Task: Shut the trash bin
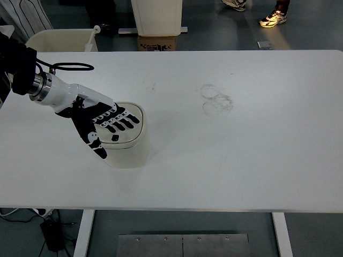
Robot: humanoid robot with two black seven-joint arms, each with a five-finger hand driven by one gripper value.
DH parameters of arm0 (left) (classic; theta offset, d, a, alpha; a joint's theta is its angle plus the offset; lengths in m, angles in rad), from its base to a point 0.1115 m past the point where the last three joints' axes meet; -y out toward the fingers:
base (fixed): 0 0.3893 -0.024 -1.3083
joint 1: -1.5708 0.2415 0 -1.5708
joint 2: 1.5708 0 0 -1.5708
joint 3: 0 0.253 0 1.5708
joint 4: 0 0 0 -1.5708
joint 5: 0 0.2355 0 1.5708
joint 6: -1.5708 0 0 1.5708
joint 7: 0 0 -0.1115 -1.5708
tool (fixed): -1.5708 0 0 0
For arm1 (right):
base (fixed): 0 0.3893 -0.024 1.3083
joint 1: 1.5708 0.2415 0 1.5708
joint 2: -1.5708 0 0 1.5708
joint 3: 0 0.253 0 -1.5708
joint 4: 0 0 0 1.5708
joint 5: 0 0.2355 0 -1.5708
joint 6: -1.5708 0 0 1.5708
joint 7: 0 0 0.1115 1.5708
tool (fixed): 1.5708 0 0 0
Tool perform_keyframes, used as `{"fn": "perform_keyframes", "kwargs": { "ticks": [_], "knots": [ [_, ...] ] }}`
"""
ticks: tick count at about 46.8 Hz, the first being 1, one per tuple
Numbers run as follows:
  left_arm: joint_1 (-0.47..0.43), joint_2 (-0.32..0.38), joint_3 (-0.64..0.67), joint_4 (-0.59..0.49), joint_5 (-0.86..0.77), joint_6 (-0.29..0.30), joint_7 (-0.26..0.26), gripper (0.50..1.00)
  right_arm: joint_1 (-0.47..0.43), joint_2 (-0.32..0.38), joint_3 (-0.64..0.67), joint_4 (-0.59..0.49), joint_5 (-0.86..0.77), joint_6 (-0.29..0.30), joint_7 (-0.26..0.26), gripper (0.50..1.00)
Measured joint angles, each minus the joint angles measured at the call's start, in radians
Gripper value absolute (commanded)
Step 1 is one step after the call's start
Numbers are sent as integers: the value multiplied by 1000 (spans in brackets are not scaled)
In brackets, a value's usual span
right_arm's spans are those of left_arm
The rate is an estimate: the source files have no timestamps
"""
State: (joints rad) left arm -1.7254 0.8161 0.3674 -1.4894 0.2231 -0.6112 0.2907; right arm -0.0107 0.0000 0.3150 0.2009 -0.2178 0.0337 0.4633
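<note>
Nearest to us on the white table, left of centre, stands the small cream-white plastic trash bin with rounded sides and a flat lid bearing a small dark mark. We see our left hand, black-and-white with five fingers, lying flat over that lid, fingers spread and extended toward the right, thumb hanging over the bin's near-left side; it grips nothing. Farther out, faint grey ring stains mark the tabletop. Beyond the far edge stand a beige tub and a cardboard box.
</note>
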Motion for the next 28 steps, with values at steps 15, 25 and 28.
{"fn": "perform_keyframes", "kwargs": {
  "ticks": [15, 25, 28],
  "knots": [
    [-27, 5, -52, 62, -9, 1, -3, 1000, 0, 0, 1, -1, 0, 0, 0, 991],
    [-23, -5, -147, 162, -26, 0, -10, 1000, 0, 0, -1, 0, 0, 0, 0, 991],
    [-21, -30, -196, 218, -47, 1, -10, 1000, 0, 0, -1, 0, 0, 0, 0, 991]
  ]
}}
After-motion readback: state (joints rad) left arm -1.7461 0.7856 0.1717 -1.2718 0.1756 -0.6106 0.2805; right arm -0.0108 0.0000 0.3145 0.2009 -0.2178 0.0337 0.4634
